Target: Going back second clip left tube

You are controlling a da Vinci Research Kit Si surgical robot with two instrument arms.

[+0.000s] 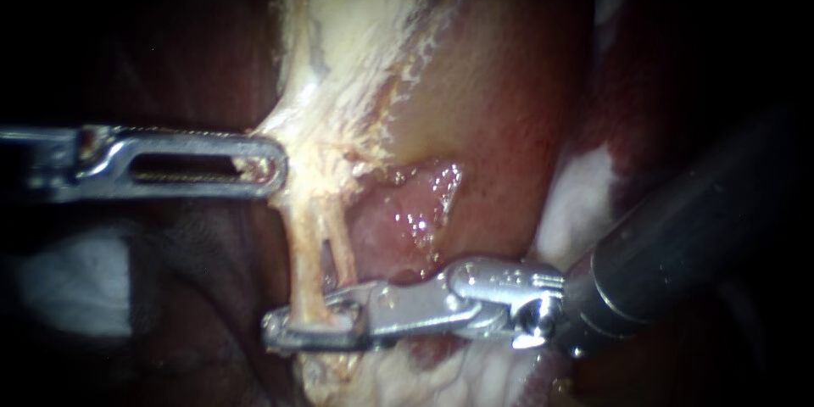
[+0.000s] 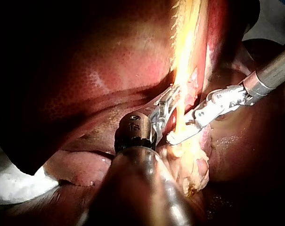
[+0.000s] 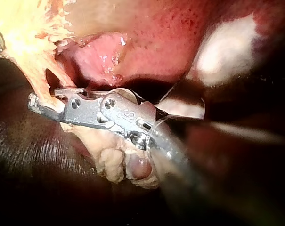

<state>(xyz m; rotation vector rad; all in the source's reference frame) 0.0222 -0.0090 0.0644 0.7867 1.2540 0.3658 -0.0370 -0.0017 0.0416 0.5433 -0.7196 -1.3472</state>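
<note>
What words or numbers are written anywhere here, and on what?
Stamped mark on the left instrument: too small to read.
Tiny marks on the right instrument: too blurred to read.
Nothing written on the tissue.

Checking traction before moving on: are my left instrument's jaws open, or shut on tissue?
Shut on tissue. The jaws of the left instrument lie together at the edge of the pale tissue, clamping it from two sides, and no gap shows between them.
</note>
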